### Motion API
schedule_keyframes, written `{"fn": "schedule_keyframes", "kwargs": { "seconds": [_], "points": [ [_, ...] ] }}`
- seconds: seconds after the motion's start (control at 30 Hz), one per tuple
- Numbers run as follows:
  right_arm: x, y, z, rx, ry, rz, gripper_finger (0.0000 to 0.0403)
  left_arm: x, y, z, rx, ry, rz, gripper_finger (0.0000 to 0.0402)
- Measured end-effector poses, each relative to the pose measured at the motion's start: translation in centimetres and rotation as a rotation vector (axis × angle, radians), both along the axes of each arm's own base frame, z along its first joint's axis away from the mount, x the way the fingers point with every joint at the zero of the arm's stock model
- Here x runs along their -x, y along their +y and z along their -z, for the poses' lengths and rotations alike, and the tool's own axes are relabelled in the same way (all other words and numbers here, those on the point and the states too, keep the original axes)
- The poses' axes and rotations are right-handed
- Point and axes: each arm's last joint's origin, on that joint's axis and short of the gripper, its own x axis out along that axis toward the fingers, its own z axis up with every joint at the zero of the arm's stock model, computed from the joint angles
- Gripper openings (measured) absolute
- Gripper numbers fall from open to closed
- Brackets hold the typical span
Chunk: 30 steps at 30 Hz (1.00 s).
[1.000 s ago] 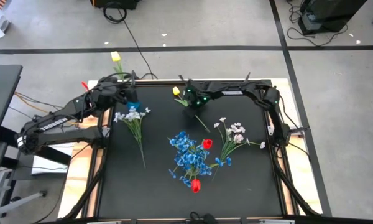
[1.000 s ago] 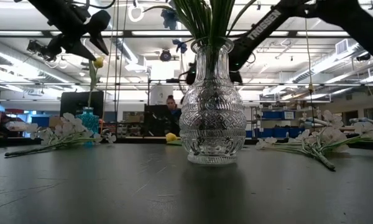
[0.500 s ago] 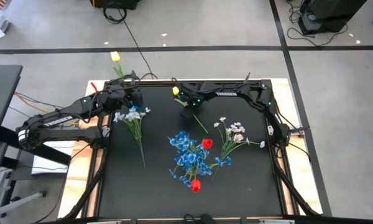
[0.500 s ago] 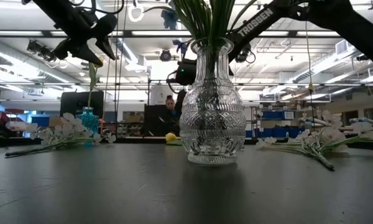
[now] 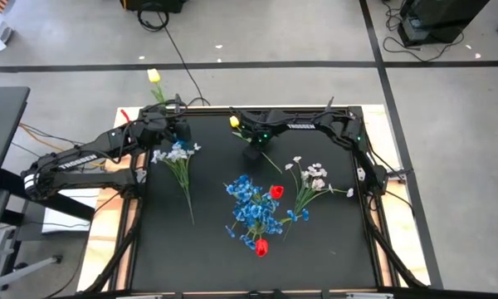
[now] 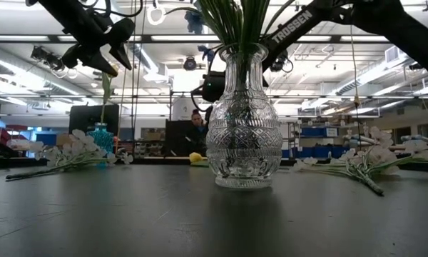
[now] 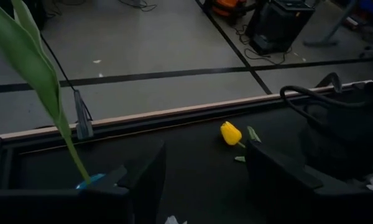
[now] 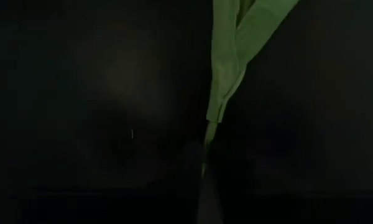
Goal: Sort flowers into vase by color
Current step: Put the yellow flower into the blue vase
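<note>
Two end effectors work: the right end effector (image 5: 254, 152) apparently pinches the yellow tulip's (image 5: 235, 122) stem for lifting; the left end effector (image 5: 177, 130) hovers spread.

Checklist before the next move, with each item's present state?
1. Right tool sits over the lying tulip's stem: ok.
2. That stem is held by the right tool: cannot tell.
3. Left tool is open, with nothing between its fingers: ok.
4. Standing tulip's stem reaches into the blue vase: ok.
5. Glass vase stands upright, clear of both arms: ok.
</note>
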Motion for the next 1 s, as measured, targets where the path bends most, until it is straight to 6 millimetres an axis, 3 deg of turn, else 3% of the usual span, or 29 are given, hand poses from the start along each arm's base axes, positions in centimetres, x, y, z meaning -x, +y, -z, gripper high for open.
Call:
{"fn": "schedule_keyframes", "kwargs": {
  "seconds": [0.13,0.37,0.67,0.83,1.0],
  "points": [
    [0.1,0.1,-0.7,0.005,-0.015,-0.016,0.0009,0.0,0.0,0.0,0.0,-0.001,0.0,0.0223],
    [0.8,0.2,-3.3,-0.002,-0.062,-0.01,0.0005,-0.4,-0.1,-0.4,-0.003,-0.061,0.035,0.0223],
    [2.2,-0.7,-12.5,0.055,-0.402,0.025,0.0002,-1.2,-0.8,-1.1,-0.014,-0.168,0.089,0.0223],
    [3.3,0.0,-18.5,0.116,-0.675,-0.158,0.0002,-1.7,-1.0,-1.8,-0.03,-0.258,0.111,0.0223],
    [4.4,1.3,-23.3,0.123,-0.931,-0.273,0.0002,-3.0,-1.5,-3.5,-0.171,-0.337,0.318,0.0222]
  ]
}}
